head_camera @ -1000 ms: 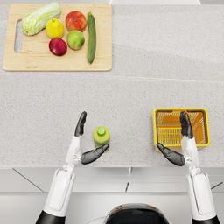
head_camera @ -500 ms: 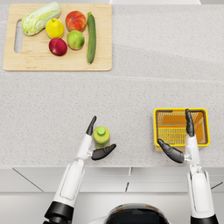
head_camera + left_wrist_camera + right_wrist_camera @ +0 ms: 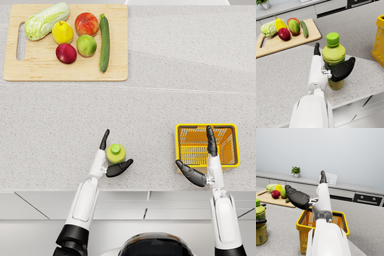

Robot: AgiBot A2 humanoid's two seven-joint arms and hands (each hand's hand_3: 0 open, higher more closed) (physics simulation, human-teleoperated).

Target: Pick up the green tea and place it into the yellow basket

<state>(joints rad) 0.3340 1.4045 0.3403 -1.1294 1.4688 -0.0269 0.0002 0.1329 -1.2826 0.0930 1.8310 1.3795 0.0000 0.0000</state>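
Flanking green tea (image 3: 115,153), left robot hand (image 3: 111,159) near counter edge.

Speckled grey countertop (image 3: 150,105). On it: wooden cutting board (image 3: 45,72) at the far left, green tea bottle (image 3: 116,153) near the front edge, yellow basket (image 3: 206,145) well to its right.

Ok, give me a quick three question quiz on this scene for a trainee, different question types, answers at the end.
1. True or false: the green tea bottle stands upright on the counter.
2. Which hand is around the bottle? A) left hand B) right hand
3. Fill in: the yellow basket holds ____.

Key: 1 true. 2 A, its thumb and fingers flank the bottle. 3 nothing; the right hand hovers open above its near edge.
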